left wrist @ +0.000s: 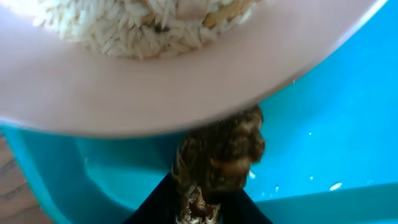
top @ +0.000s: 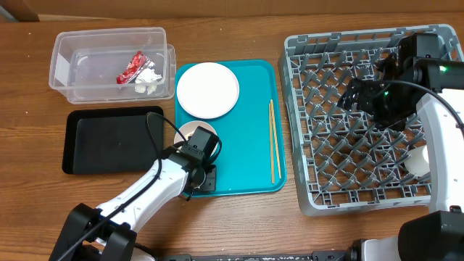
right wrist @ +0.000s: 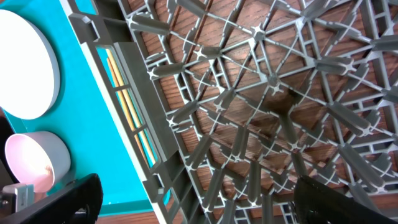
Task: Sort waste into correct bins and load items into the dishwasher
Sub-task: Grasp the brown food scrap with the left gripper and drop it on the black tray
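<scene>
My left gripper (top: 201, 161) is shut on the small brown food lump (left wrist: 221, 149), low over the teal serving tray (top: 250, 163), right beside a small pale bowl (top: 188, 132). That bowl (left wrist: 186, 81) holds white rice (left wrist: 143, 25). A white plate (top: 208, 90) and two wooden chopsticks (top: 273, 141) also lie on the teal tray. My right gripper (top: 353, 94) hangs open and empty (right wrist: 199, 199) over the grey dish rack (top: 297, 123). The clear tub (top: 61, 69) holds the red wrapper (top: 132, 67) and white napkin (top: 149, 80). The black tray (top: 109, 141) has nothing on it.
A small white dish (top: 418, 161) sits in the rack's right side, partly hidden by my right arm. The right wrist view shows the rack wall (right wrist: 143, 124), chopsticks (right wrist: 127, 99), plate (right wrist: 22, 62) and bowl (right wrist: 34, 158). Bare wooden table surrounds everything.
</scene>
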`<state>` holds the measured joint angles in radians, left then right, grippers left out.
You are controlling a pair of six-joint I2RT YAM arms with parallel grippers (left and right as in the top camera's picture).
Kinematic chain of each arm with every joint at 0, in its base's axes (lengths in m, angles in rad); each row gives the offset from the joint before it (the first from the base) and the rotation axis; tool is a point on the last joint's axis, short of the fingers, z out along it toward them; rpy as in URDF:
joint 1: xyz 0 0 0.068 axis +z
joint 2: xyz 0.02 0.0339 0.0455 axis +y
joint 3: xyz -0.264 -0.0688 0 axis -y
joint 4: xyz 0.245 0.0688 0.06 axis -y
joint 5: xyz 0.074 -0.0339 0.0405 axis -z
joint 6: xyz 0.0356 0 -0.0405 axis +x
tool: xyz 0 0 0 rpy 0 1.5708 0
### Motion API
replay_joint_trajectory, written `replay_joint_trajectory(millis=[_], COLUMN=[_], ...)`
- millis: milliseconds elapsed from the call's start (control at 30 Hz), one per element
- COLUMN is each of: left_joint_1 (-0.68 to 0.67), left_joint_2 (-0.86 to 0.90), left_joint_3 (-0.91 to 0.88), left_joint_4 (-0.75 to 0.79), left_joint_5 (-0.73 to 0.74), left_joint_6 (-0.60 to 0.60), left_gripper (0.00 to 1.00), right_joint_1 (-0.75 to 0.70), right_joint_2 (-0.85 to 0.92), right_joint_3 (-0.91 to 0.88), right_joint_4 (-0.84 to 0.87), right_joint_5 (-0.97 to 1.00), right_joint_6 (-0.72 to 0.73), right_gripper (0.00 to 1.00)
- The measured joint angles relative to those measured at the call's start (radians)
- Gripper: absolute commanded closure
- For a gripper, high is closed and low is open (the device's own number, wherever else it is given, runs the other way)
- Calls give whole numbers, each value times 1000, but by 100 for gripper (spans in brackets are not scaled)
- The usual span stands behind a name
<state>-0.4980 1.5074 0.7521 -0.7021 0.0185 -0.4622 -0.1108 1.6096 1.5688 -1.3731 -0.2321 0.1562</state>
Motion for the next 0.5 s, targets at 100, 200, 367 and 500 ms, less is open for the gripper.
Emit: replay_joint_trajectory(millis=[100,200,367,500], left_joint_1=[0,0,0,0], left_joint_2=[0,-6,-45,-85], left_joint_3=[33,81,155,207], left_joint_4=[-40,-84,-163,-199], left_joint_5=[0,0,-3,-18], left_joint_6=[0,2,22,35], left_gripper=[82,83,83,84], right_joint_1=[0,0,0,0], right_joint_2=[0,0,0,0], right_joint_3=[0,0,0,0], right_joint_4=[0,0,0,0], right_joint_5=[0,0,0,0], right_joint_6=[0,0,0,1], right_gripper=[0,0,0,0])
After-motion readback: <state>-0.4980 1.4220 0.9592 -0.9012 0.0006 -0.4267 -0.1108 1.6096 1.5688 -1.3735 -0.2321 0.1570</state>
